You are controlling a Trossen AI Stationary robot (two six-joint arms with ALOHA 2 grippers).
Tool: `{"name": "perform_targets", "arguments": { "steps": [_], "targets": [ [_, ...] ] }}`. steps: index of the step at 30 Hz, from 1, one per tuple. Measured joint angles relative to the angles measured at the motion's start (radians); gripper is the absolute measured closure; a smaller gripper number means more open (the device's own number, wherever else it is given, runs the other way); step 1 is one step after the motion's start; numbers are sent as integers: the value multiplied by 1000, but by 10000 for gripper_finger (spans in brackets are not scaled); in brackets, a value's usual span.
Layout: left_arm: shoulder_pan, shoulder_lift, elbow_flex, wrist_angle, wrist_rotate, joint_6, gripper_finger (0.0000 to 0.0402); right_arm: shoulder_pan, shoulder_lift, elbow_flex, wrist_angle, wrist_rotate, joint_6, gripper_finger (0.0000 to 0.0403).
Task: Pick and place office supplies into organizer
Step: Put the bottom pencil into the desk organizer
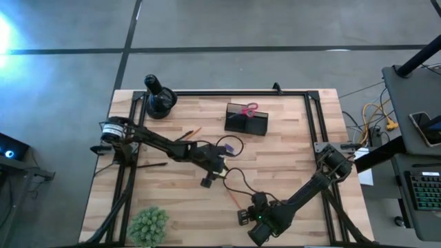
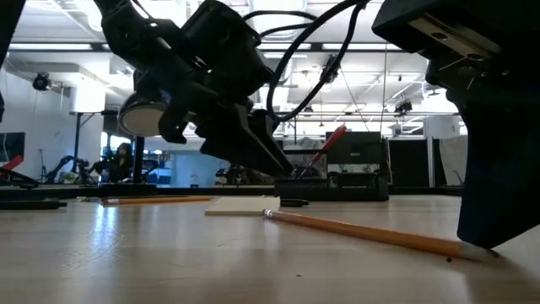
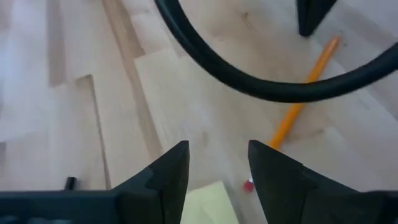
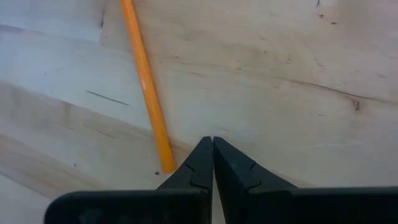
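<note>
My left gripper (image 3: 217,162) is open and slants down over the yellow sticky-note pad (image 3: 210,202), which lies flat on the table (image 2: 243,205); the fingers stand above it without touching it. An orange pencil (image 4: 144,87) (image 2: 363,230) lies on the wood between the two grippers. My right gripper (image 4: 212,148) is shut, its tips down at the table right beside one end of that pencil. The black organizer (image 1: 247,118) stands at the far middle of the table with the red-handled scissors (image 1: 251,108) sticking up out of it. My right gripper's shut fingertips (image 4: 198,163) point steeply down at the table beside the pencil's end (image 4: 165,167). Whether they touch the pencil or the wood, I cannot tell.
A second orange pencil (image 1: 187,132) and a black pen (image 1: 151,165) lie on the left half of the table. A round black object with a knob (image 1: 160,100) stands at the far left, a green plant (image 1: 148,224) at the near left. A black cable (image 3: 249,81) loops between the arms.
</note>
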Motion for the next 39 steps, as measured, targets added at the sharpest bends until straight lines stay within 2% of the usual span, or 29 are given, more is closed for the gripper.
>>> {"name": "perform_targets", "arguments": {
  "steps": [3, 14, 26, 33, 36, 39],
  "targets": [
    [0, 0, -4, -36, 33, 6, 249, 0, 0, 9, -2, -8, 15, 394],
    [0, 2, -7, -40, 44, -1, 249, 39, -12, 137, 1, 20, 75, 394],
    [0, 2, -8, -39, 44, -2, 249, 9, 74, 134, 35, 17, 97, 394],
    [-1, 2, -10, -40, 44, -3, 249, 20, 43, 137, 13, 14, 86, 394],
    [-1, 2, -6, -41, 44, -3, 249, 37, 25, 176, -100, 16, 88, 394],
    [-1, 2, 3, -41, 44, -25, 249, 43, 20, 257, -409, -27, 124, 394]
  ]
}}
